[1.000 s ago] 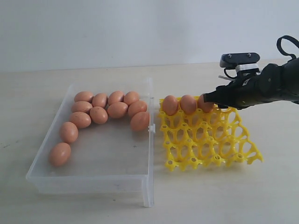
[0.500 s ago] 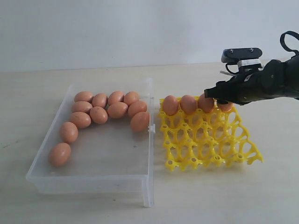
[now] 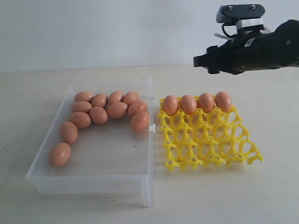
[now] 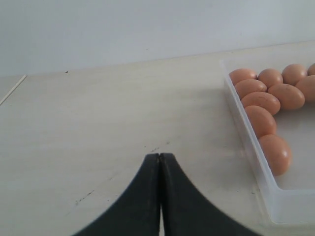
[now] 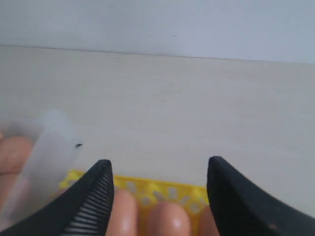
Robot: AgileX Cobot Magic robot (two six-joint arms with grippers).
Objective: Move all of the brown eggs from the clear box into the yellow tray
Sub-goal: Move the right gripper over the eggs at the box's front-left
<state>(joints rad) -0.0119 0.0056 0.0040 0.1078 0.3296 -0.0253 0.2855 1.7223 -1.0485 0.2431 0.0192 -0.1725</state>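
The right tool (image 3: 202, 62) is partly open and empty, high above the yellow tray (image 3: 210, 140). Four brown eggs (image 3: 188, 104) sit in its far row. More lie in the clear box (image 3: 93, 179). The left tool (image 4: 159, 157) is closed over the tabletop (image 4: 98, 123).

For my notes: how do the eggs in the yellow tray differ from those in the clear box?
The tray eggs stand upright in one row; the box eggs lie on their sides, clustered. The tray eggs number four; the box eggs are more. Both are brown.
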